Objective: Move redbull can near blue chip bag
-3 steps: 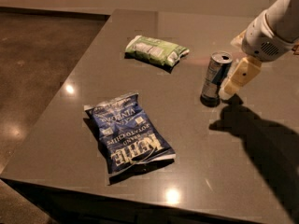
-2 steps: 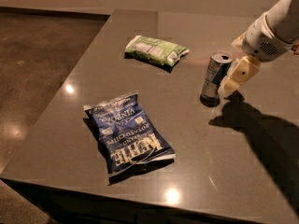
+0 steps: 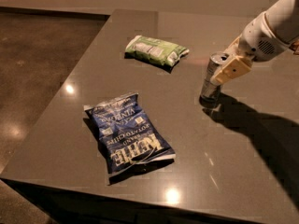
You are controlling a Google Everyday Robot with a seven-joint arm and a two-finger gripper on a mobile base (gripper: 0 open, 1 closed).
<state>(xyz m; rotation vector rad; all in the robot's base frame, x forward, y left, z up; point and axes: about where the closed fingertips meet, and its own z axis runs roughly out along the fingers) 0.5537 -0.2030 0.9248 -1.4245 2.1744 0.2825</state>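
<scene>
Compared with the earlier frames, the claw [image 3: 229,70] sits a little further toward 9 o'clock, so its cream tip overlaps the upper side of the redbull can [image 3: 212,80]. The can and both bags lie where they did. The redbull can stands on the bench [image 3: 196,139] at roughly 2 o'clock of the surface, with the claw against its 3 o'clock side. It cannot be told from this view whether the claw is spread around the can or clamped on it. The blue chip bag [image 3: 128,132] lies flat well apart from the can, at about 8 o'clock from it, and the green snack bag [image 3: 156,52] lies at about 10 o'clock from the can. The step in hand appears to be securing the can before transport. Confirm that the grip sits square on the can body, below the rim, before any lift, because a slim tall can is likely to tip if pushed high on one side. Raise it only enough to clear the bench, then carry it toward 8 o'clock on a path that passes clear of the green snack bag. Set it down upright on bare bench just beside the edge of the blue chip bag, not on the crinkled film, where it would probably stand unstable. Release only once the base rests flat.
</scene>
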